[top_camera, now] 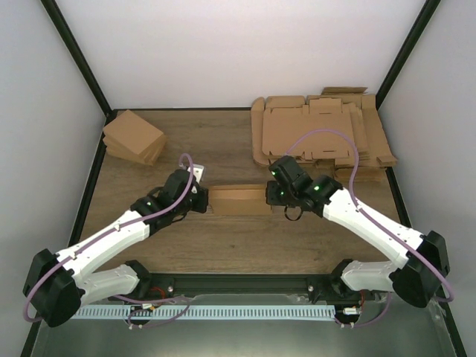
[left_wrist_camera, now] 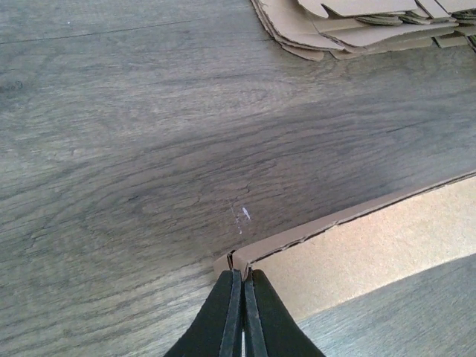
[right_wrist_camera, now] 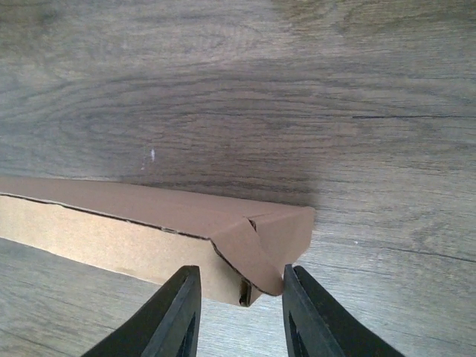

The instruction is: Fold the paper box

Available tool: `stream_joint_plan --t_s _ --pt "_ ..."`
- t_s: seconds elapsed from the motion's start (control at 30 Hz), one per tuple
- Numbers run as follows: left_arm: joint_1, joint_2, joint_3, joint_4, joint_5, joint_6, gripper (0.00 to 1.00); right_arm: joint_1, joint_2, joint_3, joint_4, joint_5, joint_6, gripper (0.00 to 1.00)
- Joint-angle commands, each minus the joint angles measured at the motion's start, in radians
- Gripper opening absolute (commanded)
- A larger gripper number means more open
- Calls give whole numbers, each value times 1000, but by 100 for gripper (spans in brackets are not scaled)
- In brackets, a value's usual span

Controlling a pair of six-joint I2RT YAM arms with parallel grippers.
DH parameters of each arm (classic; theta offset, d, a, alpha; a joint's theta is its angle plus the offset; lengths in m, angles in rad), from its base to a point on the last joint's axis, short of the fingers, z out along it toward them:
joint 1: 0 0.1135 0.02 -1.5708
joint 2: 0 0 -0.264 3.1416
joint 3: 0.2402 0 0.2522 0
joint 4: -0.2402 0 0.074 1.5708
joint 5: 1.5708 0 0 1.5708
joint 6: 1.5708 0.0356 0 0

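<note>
Both arm bases are sitting at the bottom edge of the top view, and the two arms are reaching inward over the wooden tabletop (top_camera: 223, 149) toward each other. Between them the paper box (top_camera: 238, 201) is held up above the middle of the tabletop, long side running left to right. The left gripper (top_camera: 199, 195) is meeting its left end and the right gripper (top_camera: 274, 195) is sitting at its right end. A pile of small brown boxes (top_camera: 134, 137) is resting at the far left, well apart from the arms. A thick pile of tabbed cardboard sheets (top_camera: 320, 130) is spreading across the far right corner.

Left wrist view: the left gripper (left_wrist_camera: 242, 277) is showing its two dark fingers pressed together with only a hairline between them, their tips touching the corner of the paper box (left_wrist_camera: 372, 245). A cardboard edge is nipped between them. The box wall is running away to the right over the grey-brown tabletop (left_wrist_camera: 149, 149), and the edge of the sheet pile (left_wrist_camera: 357, 30) is showing at the top.

Right wrist view: the right gripper (right_wrist_camera: 242, 275) is standing with its jaws parted moderately, one finger on each side of the box's end, holding nothing. The paper box (right_wrist_camera: 149, 216) is held up above the tabletop (right_wrist_camera: 297, 89), with a folded flap tucked over its near corner
</note>
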Motion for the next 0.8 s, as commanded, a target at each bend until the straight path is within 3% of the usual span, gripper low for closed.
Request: stream_joint_plan --t_s 0.0,0.27,0.43,0.53,0.77 --pt "-6 5 25 -30 1 16 4 -3 53 61 -31 28 -88 35" --pt "-8 16 42 -34 -8 22 4 -4 60 64 -91 98 -174 48" --pt "-9 24 51 -34 -8 29 4 -3 32 58 -66 86 -293 67" --pt "-11 29 56 -33 -9 38 4 -4 1 34 7 -5 -426 72" --pt "-15 46 84 -51 -14 54 4 -82 -109 -67 220 -291 -692 75"
